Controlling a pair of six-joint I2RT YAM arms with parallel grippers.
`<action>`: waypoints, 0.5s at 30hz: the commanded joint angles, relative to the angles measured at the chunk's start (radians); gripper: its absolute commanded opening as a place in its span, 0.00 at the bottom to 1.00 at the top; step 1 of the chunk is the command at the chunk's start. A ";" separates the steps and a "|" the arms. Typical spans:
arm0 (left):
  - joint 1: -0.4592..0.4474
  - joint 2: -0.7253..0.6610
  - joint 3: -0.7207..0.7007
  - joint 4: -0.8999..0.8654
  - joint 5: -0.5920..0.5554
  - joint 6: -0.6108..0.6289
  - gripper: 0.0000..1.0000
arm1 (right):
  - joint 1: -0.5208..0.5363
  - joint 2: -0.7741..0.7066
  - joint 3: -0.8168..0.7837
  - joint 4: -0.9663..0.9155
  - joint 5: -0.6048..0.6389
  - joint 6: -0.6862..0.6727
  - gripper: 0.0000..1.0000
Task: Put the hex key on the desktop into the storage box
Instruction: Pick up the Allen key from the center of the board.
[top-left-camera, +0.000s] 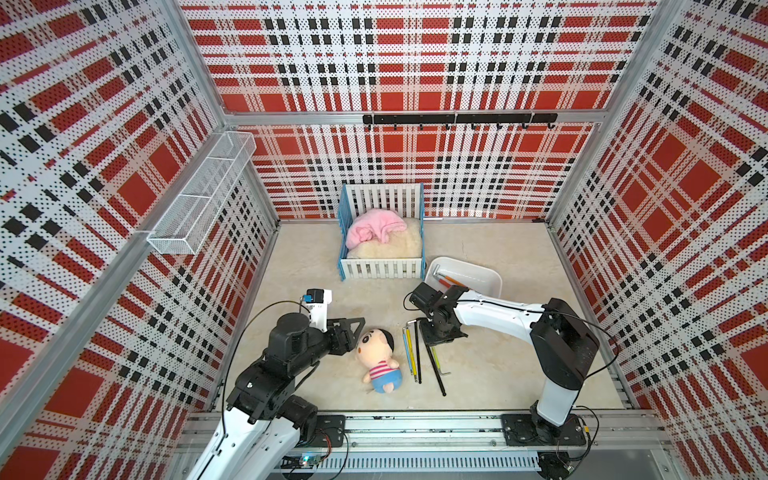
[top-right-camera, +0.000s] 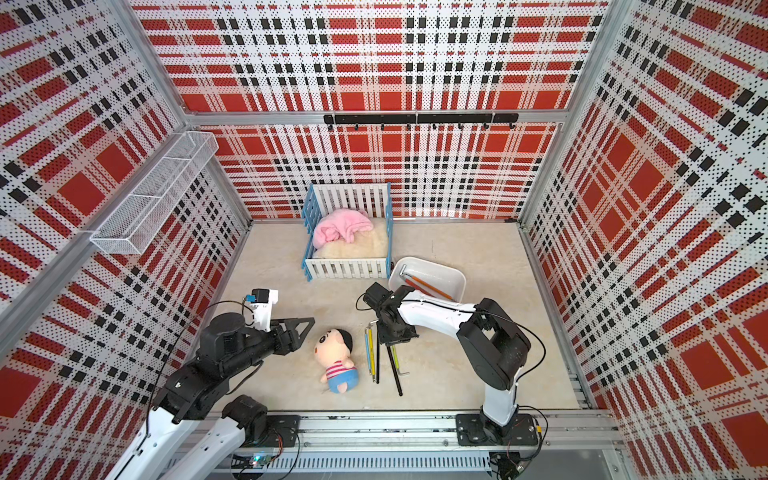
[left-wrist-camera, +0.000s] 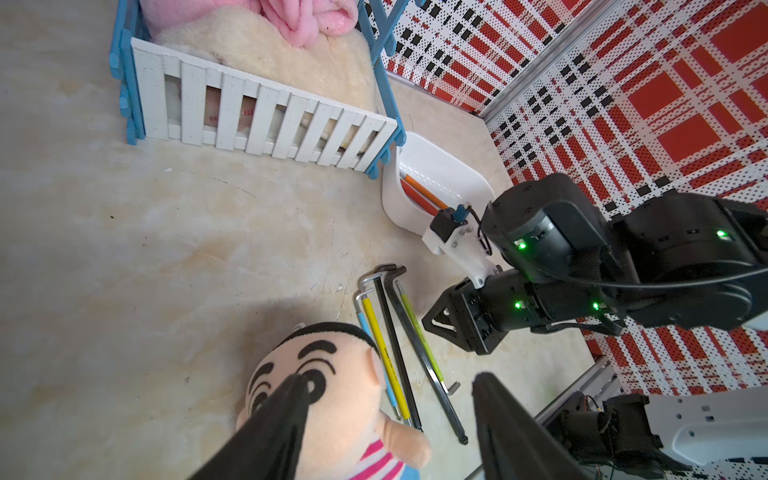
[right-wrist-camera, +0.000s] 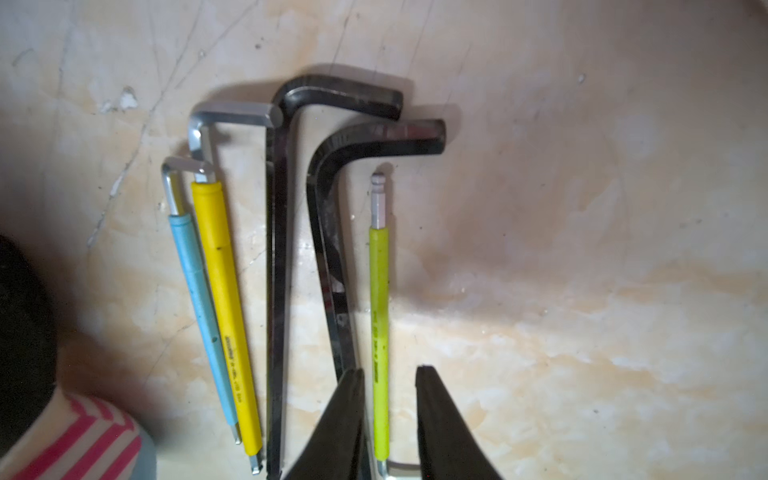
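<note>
Several hex keys lie side by side on the beige desktop: blue, yellow, two long black ones and a lime-green one. My right gripper points down over them, its fingers astride the lime-green key's shaft. One finger is against the shaft and a gap shows at the other, so it stands open. The white storage box sits behind the right arm and holds orange and red-handled keys. My left gripper hovers open over the doll's head, holding nothing.
A plush doll lies just left of the keys. A blue-and-white crib with a pink blanket stands at the back, touching the box's corner. A wire basket hangs on the left wall and a black hook rail on the back wall.
</note>
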 joint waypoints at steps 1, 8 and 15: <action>-0.001 -0.008 0.008 -0.008 -0.005 0.003 0.68 | 0.010 0.023 -0.017 -0.006 -0.010 0.007 0.27; 0.000 -0.009 0.010 -0.007 -0.007 0.004 0.68 | 0.018 0.031 -0.042 0.004 -0.016 0.010 0.26; 0.000 -0.008 0.008 -0.007 -0.006 0.005 0.68 | 0.028 0.039 -0.039 -0.002 -0.019 0.004 0.25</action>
